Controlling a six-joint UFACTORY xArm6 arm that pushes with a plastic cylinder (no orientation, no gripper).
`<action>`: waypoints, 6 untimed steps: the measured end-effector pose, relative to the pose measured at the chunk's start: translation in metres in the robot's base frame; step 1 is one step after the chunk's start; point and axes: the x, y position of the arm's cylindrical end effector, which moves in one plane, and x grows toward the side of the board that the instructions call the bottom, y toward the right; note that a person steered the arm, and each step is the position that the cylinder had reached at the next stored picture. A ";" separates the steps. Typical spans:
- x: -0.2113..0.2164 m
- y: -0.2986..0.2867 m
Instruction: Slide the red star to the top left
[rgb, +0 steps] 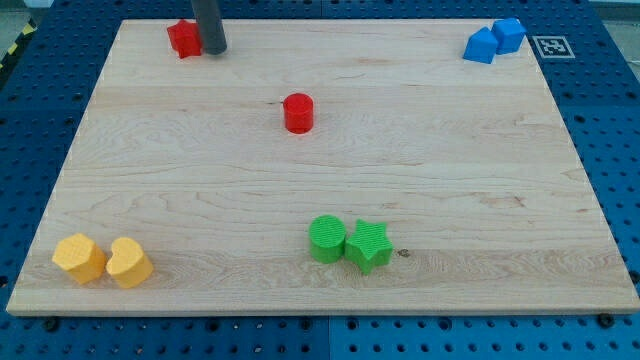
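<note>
The red star (183, 38) lies near the board's top left corner. My tip (213, 50) is at the lower end of the dark rod, right beside the star on its right side and touching or almost touching it. A red cylinder (298, 113) stands apart near the upper middle of the board, below and to the right of the tip.
A green cylinder (326, 239) and a green star (367, 246) touch at the bottom middle. Two yellow blocks, one hexagonal (79, 257) and one heart-shaped (129, 262), sit at the bottom left. Two blue blocks (495, 41) are at the top right. The wooden board (460, 180) rests on a blue pegboard.
</note>
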 end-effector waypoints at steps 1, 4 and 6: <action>0.007 0.001; 0.007 -0.042; 0.002 -0.043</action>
